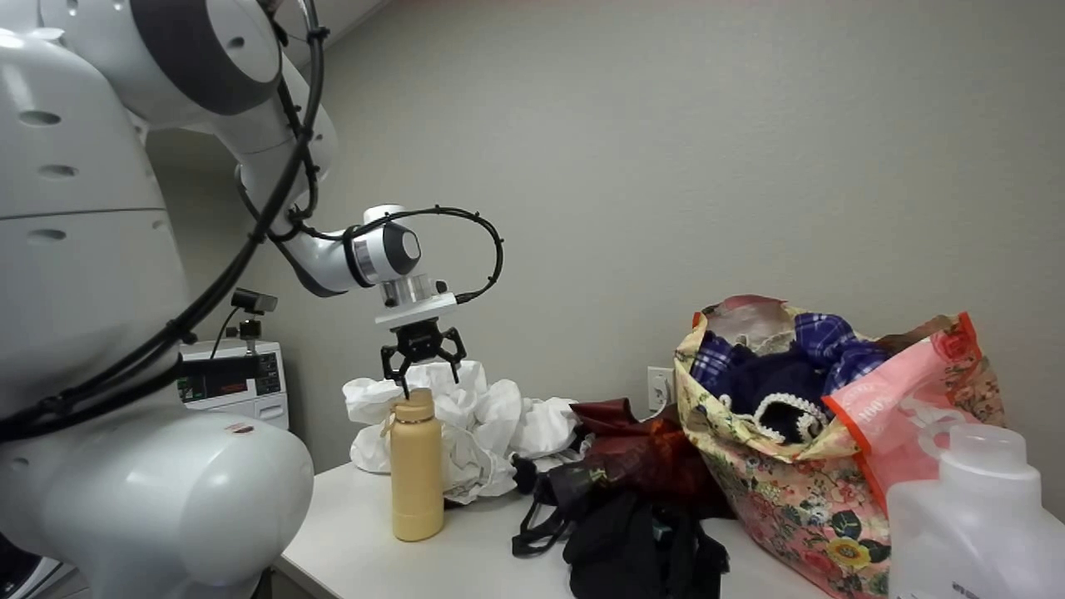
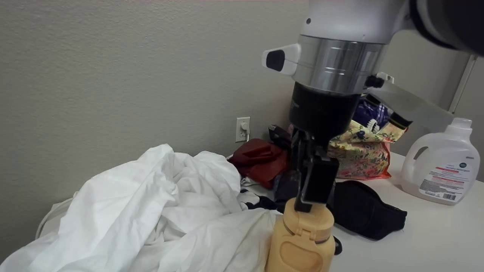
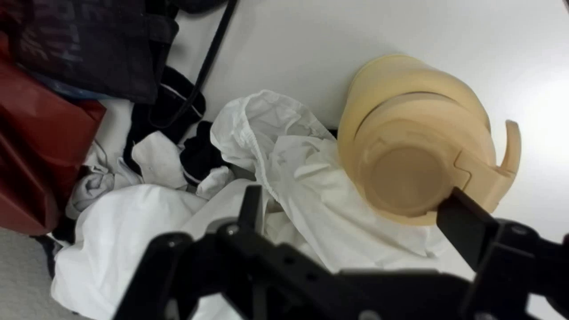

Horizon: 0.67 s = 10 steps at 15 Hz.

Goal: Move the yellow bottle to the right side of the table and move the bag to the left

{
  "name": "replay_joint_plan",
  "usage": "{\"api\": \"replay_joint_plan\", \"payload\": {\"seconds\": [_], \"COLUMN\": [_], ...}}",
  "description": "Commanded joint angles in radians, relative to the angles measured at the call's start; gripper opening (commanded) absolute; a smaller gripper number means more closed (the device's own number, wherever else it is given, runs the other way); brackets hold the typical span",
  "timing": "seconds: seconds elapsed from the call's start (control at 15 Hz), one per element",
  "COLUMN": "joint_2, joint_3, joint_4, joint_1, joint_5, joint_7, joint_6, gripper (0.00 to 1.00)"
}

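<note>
Mustard-yellow plastic bottle (image 1: 418,491): upright on the flat pale grey-white surface (image 1: 491,566), just beside a crumpled heap of thin white cloth (image 2: 113,211).

Black 2-fingered pincer (image 1: 431,388): over the bottle but off-centre, its fingers (image 3: 466,231) spread wide apart, with hold of nothing; I take it to be lining up for the grasp.

Round tan cap (image 3: 406,178): in the wrist view, 1 finger overlaps its rim while its mate is out over the cloth. Whether that finger touches the cap, I can't tell from where I stand.

Gap between the fingers: best to rise a little, slide across until the cap sits midway, and only then descend. Straight down from here would likely land a fingertip on the cap and tip the bottle.

Hooked plastic loop (image 3: 513,144) on the cap: keep a finger from closing on it, or the hold may come out crooked.

White cloth: mind the folds, since a finger could snag them and drag the heap along.

Bag for the left: I can't say for certain which it is; a glossy dark red soft bundle (image 3: 49,155), lying against dark fabric (image 3: 84,49) with faint pale lettering, may be it.
</note>
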Motion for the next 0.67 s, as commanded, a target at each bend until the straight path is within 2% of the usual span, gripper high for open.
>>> {"api": "replay_joint_plan", "payload": {"seconds": [0.0,0.33,0.6], "joint_2": [-0.007,-0.010,-0.021], "joint_3": [0.001,-0.001,-0.005], "joint_4": [0.037,0.051,0.040], "joint_1": [-0.009,0.000,0.006], "joint_5": [0.022,0.085,0.146], "joint_7": [-0.038,-0.093,-0.144], "joint_6": [-0.110,-0.210,-0.191], "gripper": [1.00,0.97,1.00]}}
